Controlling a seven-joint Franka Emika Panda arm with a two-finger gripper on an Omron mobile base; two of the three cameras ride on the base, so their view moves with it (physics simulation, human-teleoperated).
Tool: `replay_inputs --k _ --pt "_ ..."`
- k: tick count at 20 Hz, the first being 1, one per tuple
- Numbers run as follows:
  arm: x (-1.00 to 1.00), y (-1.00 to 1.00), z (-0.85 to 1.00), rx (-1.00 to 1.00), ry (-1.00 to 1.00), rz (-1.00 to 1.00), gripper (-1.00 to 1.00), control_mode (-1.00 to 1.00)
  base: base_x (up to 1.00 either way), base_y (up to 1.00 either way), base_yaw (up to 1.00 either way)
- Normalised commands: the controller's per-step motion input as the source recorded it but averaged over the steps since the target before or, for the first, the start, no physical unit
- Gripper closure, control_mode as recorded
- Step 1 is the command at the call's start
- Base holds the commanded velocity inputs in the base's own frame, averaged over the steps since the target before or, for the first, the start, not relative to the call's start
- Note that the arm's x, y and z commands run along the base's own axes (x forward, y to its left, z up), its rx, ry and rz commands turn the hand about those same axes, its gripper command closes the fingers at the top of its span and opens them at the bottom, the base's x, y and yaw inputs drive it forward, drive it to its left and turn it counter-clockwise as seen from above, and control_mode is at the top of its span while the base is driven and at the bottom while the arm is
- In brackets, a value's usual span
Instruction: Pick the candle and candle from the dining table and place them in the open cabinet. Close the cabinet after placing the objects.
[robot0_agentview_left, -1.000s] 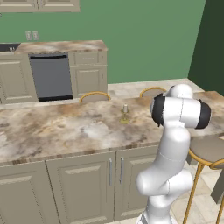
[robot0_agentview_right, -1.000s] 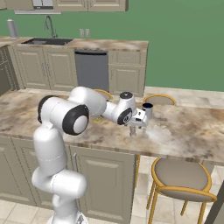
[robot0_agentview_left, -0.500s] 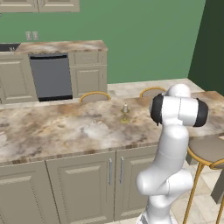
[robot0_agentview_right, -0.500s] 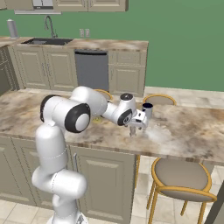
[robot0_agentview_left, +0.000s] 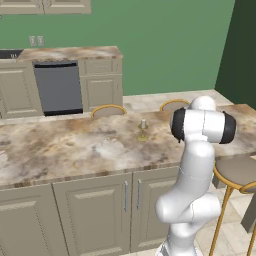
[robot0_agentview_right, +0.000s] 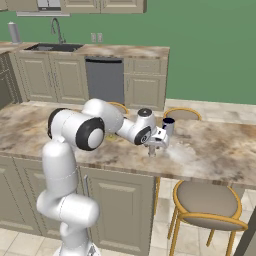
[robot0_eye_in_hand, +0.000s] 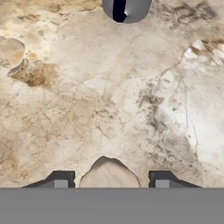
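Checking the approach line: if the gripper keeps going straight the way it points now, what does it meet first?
Most likely the stubby candle between the gripper fingertips, then the marble table underneath; depth is hard to judge.

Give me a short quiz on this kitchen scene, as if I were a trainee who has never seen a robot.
1. True or false: the taper candle stands upright on the dining table.
2. What sits between the fingertips of the hand? A) the stubby candle B) a spoon C) a green bowl
3. Fill in: the back wall is painted ____.

Key: 1 true; 2 A; 3 green.
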Motion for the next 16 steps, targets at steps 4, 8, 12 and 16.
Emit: replay_inputs --k 4,8,12,16 --pt "0.00 0.00 -0.02 0.00 0.00 0.00 1.00 -1.00 0.00 0.00 0.00" --pt "0.00 0.00 0.03 0.00 0.00 0.00 1.00 -1.00 0.00 0.00 0.00" --pt "-0.05 0.00 0.42 0.00 -0.08 0.00 1.00 -1.00 0.00 0.00 0.00" --pt "-0.09 0.03 0.59 -0.02 -0.12 0.00 1.00 -1.00 0.00 0.00 0.00"
